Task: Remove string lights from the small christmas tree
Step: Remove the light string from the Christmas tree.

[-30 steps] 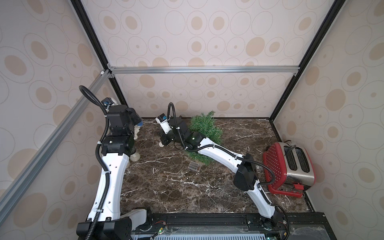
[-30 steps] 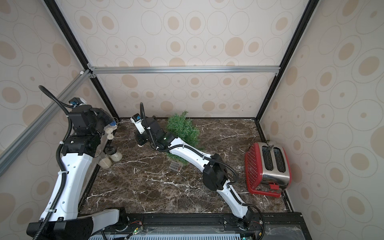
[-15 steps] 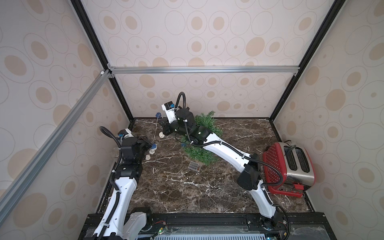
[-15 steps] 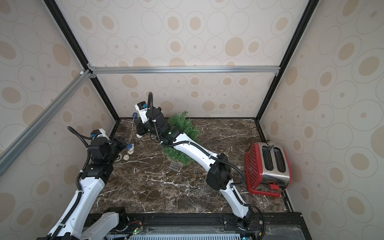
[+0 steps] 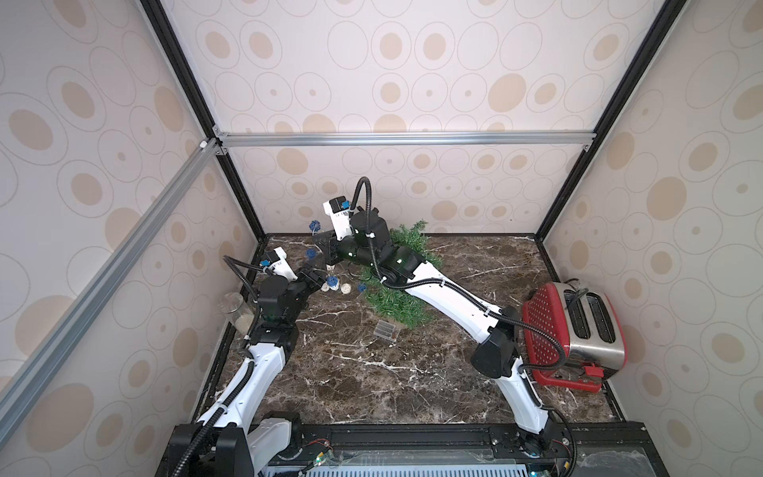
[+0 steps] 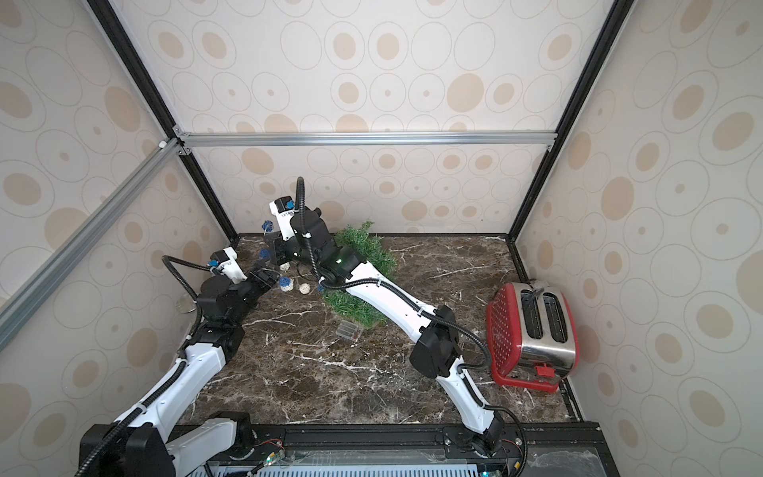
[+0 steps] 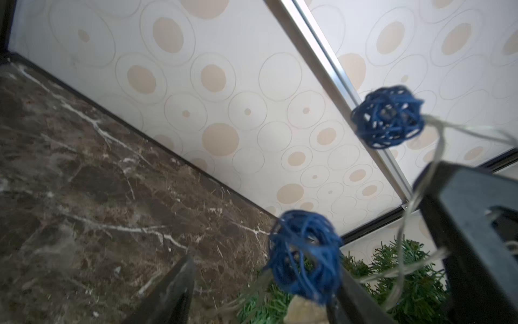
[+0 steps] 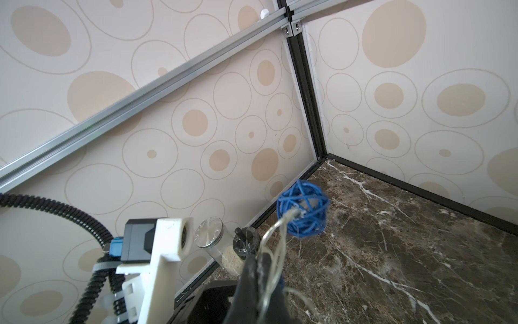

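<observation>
Dark marble counter [image 5: 371,371], dotted-paper walls w/ alu rails. Red toaster [image 5: 578,326] at R edge, well apart from the work. Glass jar [image 5: 236,309] agst L wall, just beside L arm. Clear box [image 5: 385,330] lies flat on counter just in front of tree [image 5: 392,303]. R arm lies across tree, hiding its middle in both top views.

Lights [image 5: 346,288]: cream + blue balls on counter just L of tree, more blue ones up on the wire by R pincer [image 8: 259,261]. R pincer is clamped on the wire, w/ one blue ball just past its tips. L pincer [image 5: 312,274] is wide, low by the counter balls. Its wrist view shows a blue ball in the gap, near one finger, not squeezed.

R arm stretched twd back-L corner, wrist raised. L arm elbow bent, forearm reaching fwd.
</observation>
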Controlling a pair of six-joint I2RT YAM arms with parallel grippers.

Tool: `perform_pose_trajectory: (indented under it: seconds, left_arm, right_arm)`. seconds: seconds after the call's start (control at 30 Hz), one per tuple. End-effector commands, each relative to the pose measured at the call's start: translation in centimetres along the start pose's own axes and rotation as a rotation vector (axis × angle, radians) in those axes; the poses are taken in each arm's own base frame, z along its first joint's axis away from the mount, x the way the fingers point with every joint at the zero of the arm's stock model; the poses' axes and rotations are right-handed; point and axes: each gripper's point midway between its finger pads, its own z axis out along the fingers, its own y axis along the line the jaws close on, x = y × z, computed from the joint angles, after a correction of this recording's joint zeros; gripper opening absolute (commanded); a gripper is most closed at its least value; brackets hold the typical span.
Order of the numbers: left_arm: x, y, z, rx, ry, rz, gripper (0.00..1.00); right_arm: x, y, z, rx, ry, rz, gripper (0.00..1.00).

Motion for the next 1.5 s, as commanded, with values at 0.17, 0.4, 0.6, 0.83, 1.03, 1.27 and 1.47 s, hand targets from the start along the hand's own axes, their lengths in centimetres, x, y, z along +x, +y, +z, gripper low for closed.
perform_pose_trajectory:
  seconds: [0.17, 0.4, 0.6, 0.83, 1.03, 1.27, 1.47]
  left_arm:
    - [-0.2, -1.5, -1.6, 0.084, -0.052, 0.001, 0.79]
    - [-0.5, -3.3, -0.8, 0.153, -0.034, 0.027, 0.82]
    - [-1.1, -3.4, 0.2, 0.149, -0.049, 0.022, 0.83]
    - [-1.7, -4.1, 0.5, 0.165, -0.06, 0.016, 0.59]
    - [-2.2, -4.4, 0.4, 0.164, -0.075, 0.015, 0.3]
    - [-3.6, -5.5, 0.1, 0.171, -0.105, 0.003, 0.0]
    - [-3.0, -4.1, -0.4, 0.033, -0.031, 0.027, 0.29]
  right_arm:
    - [-0.7, 0.6, -0.6, -0.017, -0.006, 0.011, 0.0]
    - [-0.3, 1.4, -0.4, -0.064, 0.007, 0.015, 0.0]
    - [-0.2, 2.4, -0.5, -0.127, 0.014, 0.018, 0.0]
    - [-0.5, 2.6, -0.9, -0.14, 0.009, 0.015, 0.0]
    - [-0.6, 2.9, -1.1, -0.153, 0.011, 0.02, 0.0]
    - [-1.0, 2.8, -1.6, -0.144, 0.009, 0.018, 0.0]
    - [-1.9, 2.0, -2.3, -0.103, -0.015, 0.01, 0.0]
